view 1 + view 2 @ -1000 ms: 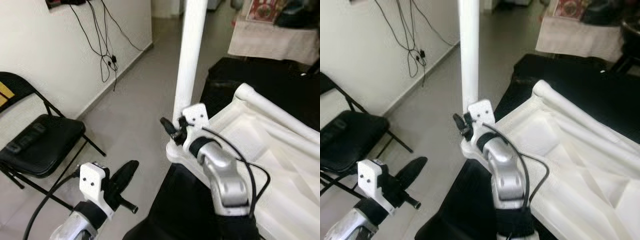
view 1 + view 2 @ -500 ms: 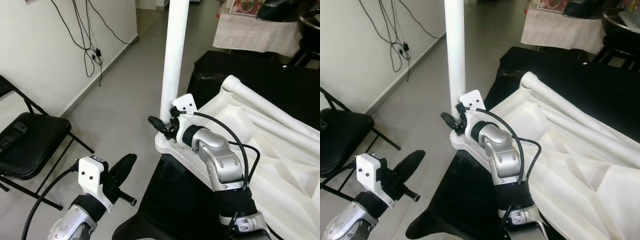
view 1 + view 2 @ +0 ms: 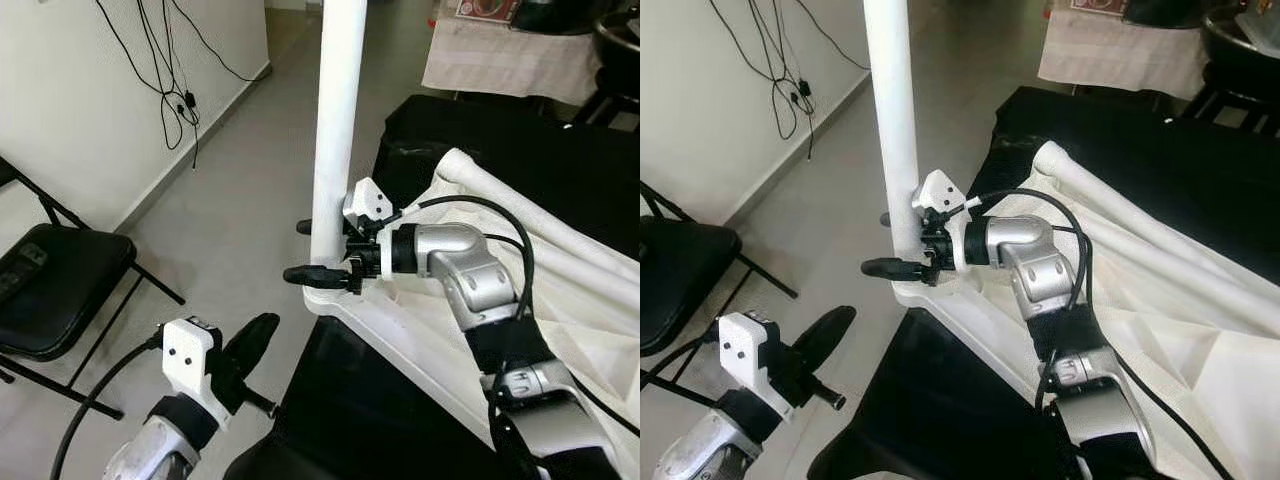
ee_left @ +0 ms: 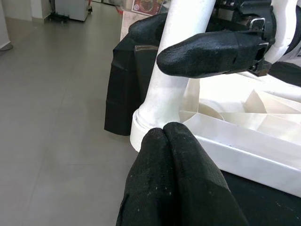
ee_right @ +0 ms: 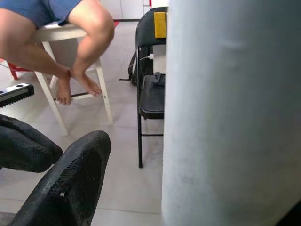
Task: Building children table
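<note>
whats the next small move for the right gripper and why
Probably close the right gripper on the white leg. Its fingers sit open on either side of the upright leg, just above the tabletop corner. The left gripper hangs idle lower down.

No readable text, labels, brands or numbers anywhere. Closest candidates: a printed red and white picture (image 3: 487,8) at the far end of the room, too small and cropped to read, and a plain yellow patch (image 5: 160,24) on the back of a black folding chair (image 5: 151,94), no lettering on it.
</note>
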`<state>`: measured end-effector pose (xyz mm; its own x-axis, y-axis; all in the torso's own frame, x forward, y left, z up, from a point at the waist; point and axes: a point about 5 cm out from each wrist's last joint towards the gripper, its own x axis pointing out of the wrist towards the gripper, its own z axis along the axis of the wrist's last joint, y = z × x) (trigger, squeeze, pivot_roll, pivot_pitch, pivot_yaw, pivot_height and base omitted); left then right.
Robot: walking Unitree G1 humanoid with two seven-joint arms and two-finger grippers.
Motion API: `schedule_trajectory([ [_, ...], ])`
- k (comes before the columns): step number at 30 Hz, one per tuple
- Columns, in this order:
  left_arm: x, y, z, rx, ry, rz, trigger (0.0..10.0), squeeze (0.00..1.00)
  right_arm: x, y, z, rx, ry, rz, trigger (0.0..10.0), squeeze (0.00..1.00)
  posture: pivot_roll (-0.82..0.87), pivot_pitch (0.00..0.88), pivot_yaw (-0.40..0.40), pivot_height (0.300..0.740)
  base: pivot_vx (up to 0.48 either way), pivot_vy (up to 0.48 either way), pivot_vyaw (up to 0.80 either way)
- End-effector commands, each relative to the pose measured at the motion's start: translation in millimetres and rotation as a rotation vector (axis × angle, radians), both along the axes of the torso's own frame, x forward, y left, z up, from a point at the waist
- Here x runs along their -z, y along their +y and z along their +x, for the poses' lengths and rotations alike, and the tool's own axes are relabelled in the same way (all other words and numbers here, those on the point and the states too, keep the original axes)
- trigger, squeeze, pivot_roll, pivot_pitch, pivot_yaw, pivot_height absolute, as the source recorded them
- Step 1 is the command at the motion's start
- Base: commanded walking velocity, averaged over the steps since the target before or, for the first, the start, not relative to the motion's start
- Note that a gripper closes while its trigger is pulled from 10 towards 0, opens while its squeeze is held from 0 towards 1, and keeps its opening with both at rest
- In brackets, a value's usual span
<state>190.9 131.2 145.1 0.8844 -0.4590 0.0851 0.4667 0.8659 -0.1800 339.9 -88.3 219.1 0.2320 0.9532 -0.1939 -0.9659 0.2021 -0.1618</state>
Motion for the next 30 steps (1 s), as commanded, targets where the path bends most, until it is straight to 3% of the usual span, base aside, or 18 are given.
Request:
schedule_trajectory([
  [1,1,-0.4,-2.9,-0.002,0.005,0.0,10.0,0.0,9,9.5,-5.6,-0.086,0.039,-0.005,8.3,0.0,-0.02,0.14,-0.031,0.74,0.0,0.0,0.0],
  [2,1,-0.4,-2.9,-0.002,0.005,0.0,10.0,0.0,9,9.5,-5.6,-0.086,0.039,-0.005,8.3,0.0,-0.02,0.14,-0.031,0.74,0.0,0.0,0.0],
  [3,1,-0.3,-3.1,-0.002,0.005,0.001,10.0,0.0,10,8.1,-6.5,-0.101,0.054,-0.001,0.0,0.0,-0.02,0.141,-0.03,0.74,0.0,0.0,0.0],
  [14,0,1.5,-3.0,0.001,0.006,0.003,10.0,0.0,24,-21.4,-8.5,-0.051,0.118,0.017,0.0,0.0,-0.05,0.156,-0.009,0.74,0.0,0.0,0.0],
  [16,0,4.0,-2.5,0.004,0.008,0.007,10.0,0.0,35,-31.8,-16.5,0.12,0.116,0.017,0.0,0.0,-0.05,0.159,-0.013,0.74,0.0,0.0,0.0],
  [18,0,4.0,-2.5,0.004,0.008,0.007,10.0,0.0,35,-31.8,-16.5,0.12,0.116,0.017,0.0,0.0,-0.05,0.159,-0.013,0.74,0.0,0.0,0.0],
  [19,0,4.9,-2.4,0.004,0.009,0.009,10.0,0.0,38,-34.8,-19.3,0.206,0.114,0.021,0.0,0.0,-0.05,0.159,-0.013,0.74,0.0,0.0,0.0],
  [20,0,6.4,-2.6,0.004,0.01,0.013,10.0,0.0,45,-34.5,-14.0,0.461,0.089,0.015,0.0,0.0,-0.05,0.158,-0.013,0.74,0.0,0.0,0.0],
  [22,0,6.4,-2.6,0.004,0.01,0.013,10.0,0.0,45,-34.5,-14.0,0.461,0.089,0.015,0.0,0.0,-0.05,0.158,-0.013,0.74,0.0,0.0,0.0],
  [23,0,8.2,-2.1,0.002,0.011,0.016,10.0,0.0,56,-36.6,-18.3,0.795,0.103,0.004,0.0,0.0,-0.06,0.157,-0.007,0.74,0.0,0.0,0.0],
  [24,0,8.2,-2.1,0.002,0.011,0.016,10.0,0.0,56,-36.6,-18.3,0.795,0.103,0.004,0.0,0.0,-0.06,0.157,-0.007,0.74,0.0,0.0,0.0],
  [25,1,9.7,-1.0,0.001,0.012,0.021,10.0,0.0,64,-29.2,-30.6,0.939,0.102,-0.02,0.0,0.0,-0.06,0.156,0.011,0.74,0.0,0.0,0.0],
  [27,1,9.7,-1.0,0.001,0.012,0.021,10.0,0.0,64,-29.2,-30.6,0.939,0.102,-0.02,0.0,0.0,-0.06,0.156,0.011,0.74,0.0,0.0,0.0],
  [28,1,11.3,0.0,0.001,0.013,0.026,10.0,0.0,68,-19.6,-39.2,0.986,0.113,-0.036,0.0,0.0,-0.06,0.143,0.018,0.74,0.0,0.0,0.0],
  [30,2,11.7,1.4,0.006,0.015,0.03,10.0,0.0,68,-12.7,-40.1,0.962,0.112,-0.037,0.0,0.0,-0.05,0.135,0.001,0.74,0.0,0.0,0.0],
])
